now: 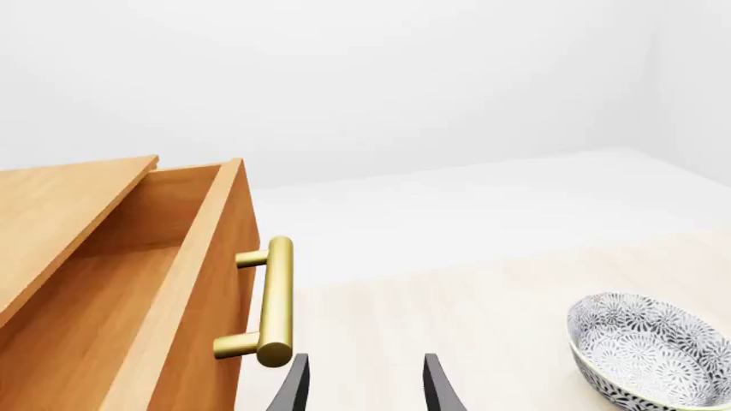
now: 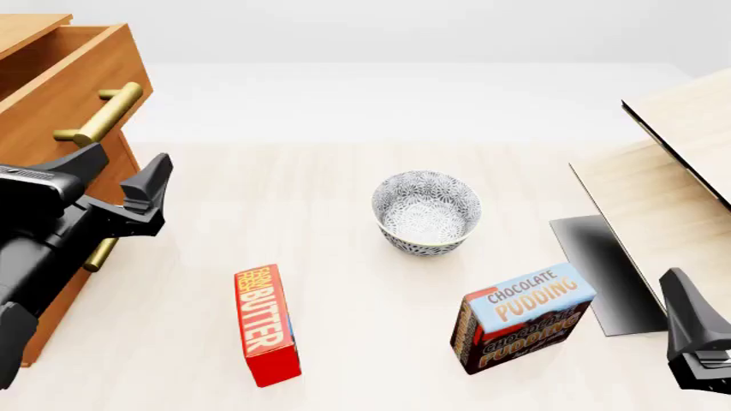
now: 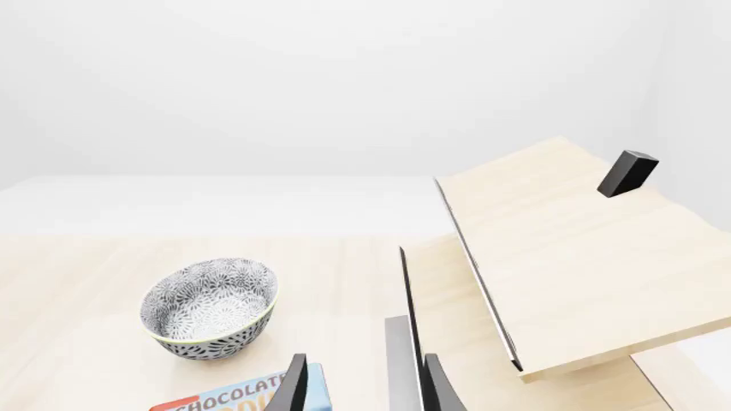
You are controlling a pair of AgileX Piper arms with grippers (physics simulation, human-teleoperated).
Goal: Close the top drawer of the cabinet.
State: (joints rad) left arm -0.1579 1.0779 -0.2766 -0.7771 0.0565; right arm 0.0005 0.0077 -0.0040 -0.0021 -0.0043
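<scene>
One top drawer point(image 2: 71, 64) pulled out; left pincer point(image 2: 123, 180) beside front.

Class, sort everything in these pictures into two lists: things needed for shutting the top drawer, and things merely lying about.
Needed: top drawer, pulled open; its brass handle; cabinet; left pincer, open beside the handle.

Lying about: patterned bowl; butter box; chocolate pudding box; pale board structure; right pincer.

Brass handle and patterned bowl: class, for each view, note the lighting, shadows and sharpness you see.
Left wrist view: the top drawer's brass handle carries a soft highlight, no glare. Front view: even light, faint shadows under the bowl and butter box; the left hand is sharp. Right wrist view: crisp throughout, no blur; the pale board is evenly lit.
</scene>
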